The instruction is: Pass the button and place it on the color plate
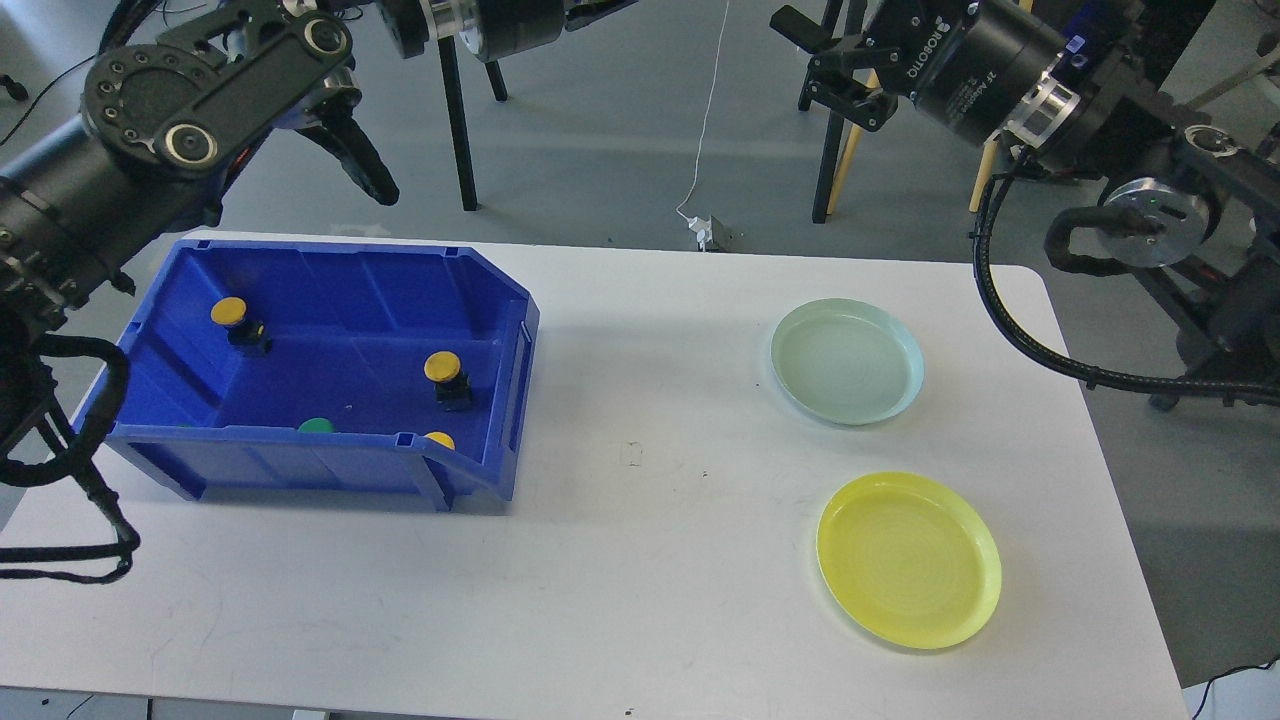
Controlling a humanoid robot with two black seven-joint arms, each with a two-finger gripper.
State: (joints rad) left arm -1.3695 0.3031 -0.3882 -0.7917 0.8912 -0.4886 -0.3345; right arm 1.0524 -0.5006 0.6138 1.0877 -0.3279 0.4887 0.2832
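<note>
Two yellow buttons (229, 312) (443, 367) stand on dark bases inside the blue bin (520, 350). A third yellow button (438, 440) and a green button (318, 426) peek over the bin's front wall. A pale green plate (846, 361) and a yellow plate (908, 560) lie on the right of the white table. My left gripper (590, 8) is high above the bin, cut off by the top edge, so its fingers do not show. My right gripper (815, 60) hovers beyond the table's far edge, open and empty.
The white table (640, 560) holds only the bin and the two plates. Black and wooden stand legs (835, 150) and a white cable (700, 150) are on the floor behind. My left arm's thick black link (190, 110) hangs over the bin's far left corner.
</note>
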